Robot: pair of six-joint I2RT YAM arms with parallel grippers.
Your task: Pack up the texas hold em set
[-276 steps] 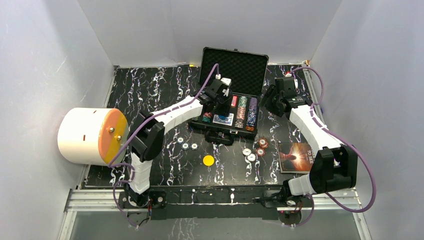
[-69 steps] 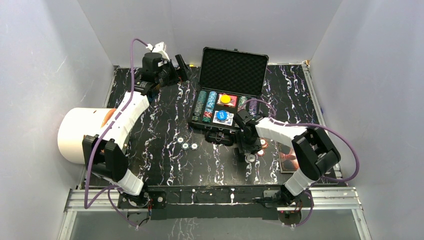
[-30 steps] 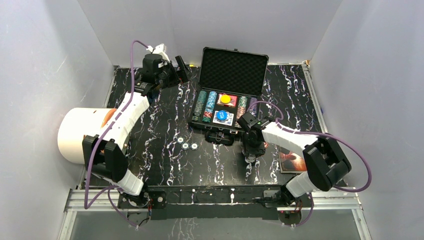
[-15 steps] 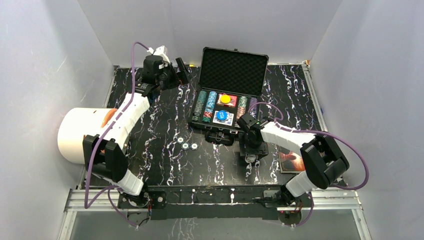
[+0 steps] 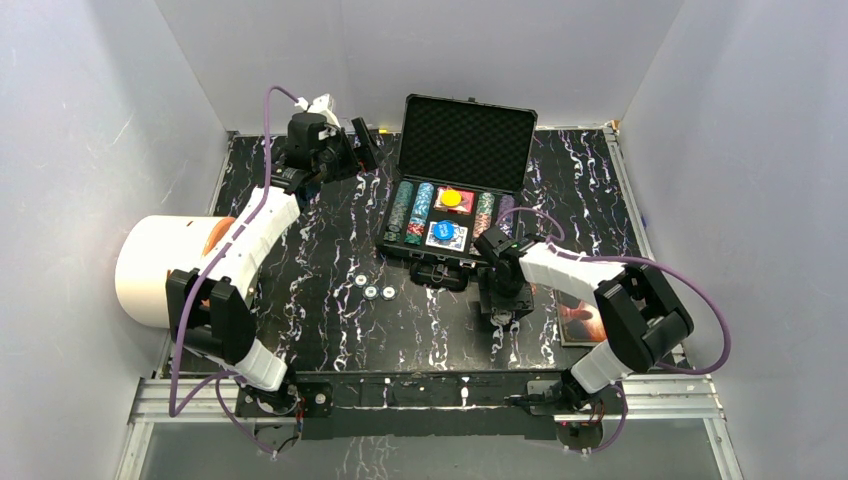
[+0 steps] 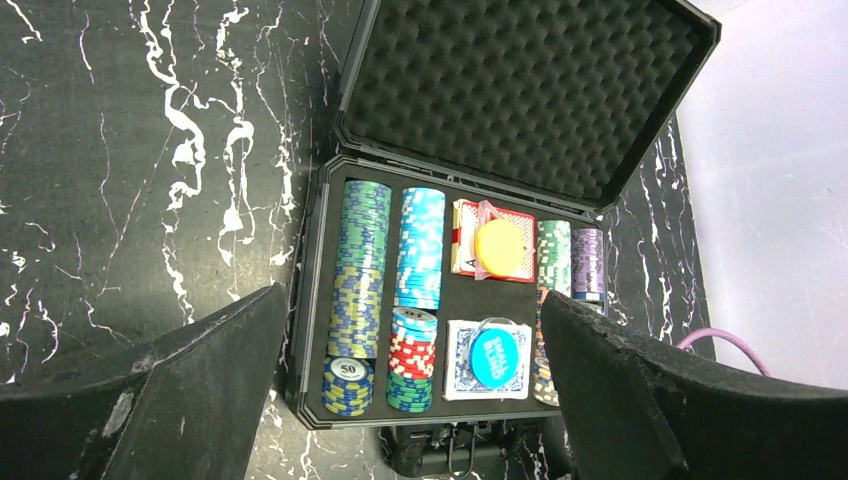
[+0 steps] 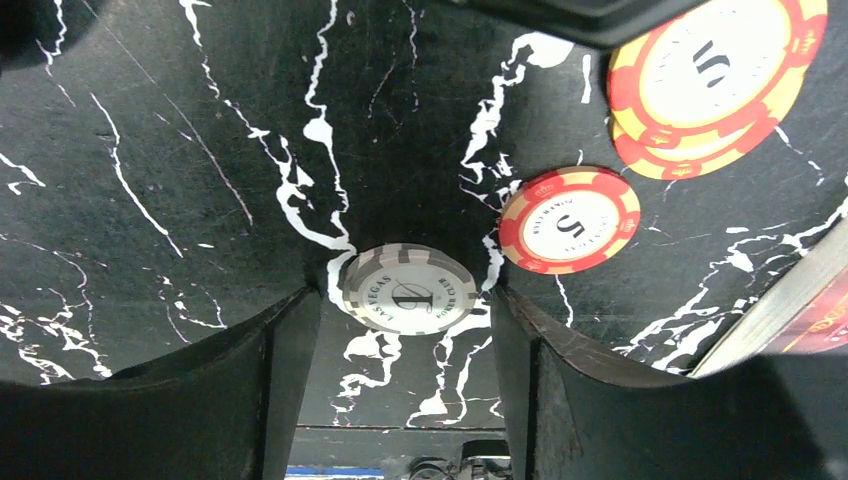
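Black case [image 6: 312,300]: open, foam lid [image 6: 520,90] upright, at far middle of surface [image 5: 320,230]
Inside case: chip rows [image 6: 362,270]; red deck [image 6: 462,240] under yellow disc [image 6: 497,247]; blue deck [image 6: 462,365] under blue disc [image 6: 491,345]
Left pincer [image 6: 408,300]: wide, empty, raised at far left, camera looking down on case
Right pincer [image 7: 402,300]: low in front of case, narrow, one finger each side of grey chip [image 7: 405,288], thin gaps show, not gripping
Red chip [image 7: 569,220]: flat on surface, just right of grey chip
Red-yellow pair [image 7: 715,80]: overlapping, beyond red chip
Loose chips [image 5: 373,291]: three in a row, near-left of case
Book [image 5: 585,310]: right of right pincer
White cylinder [image 5: 165,270]: left edge
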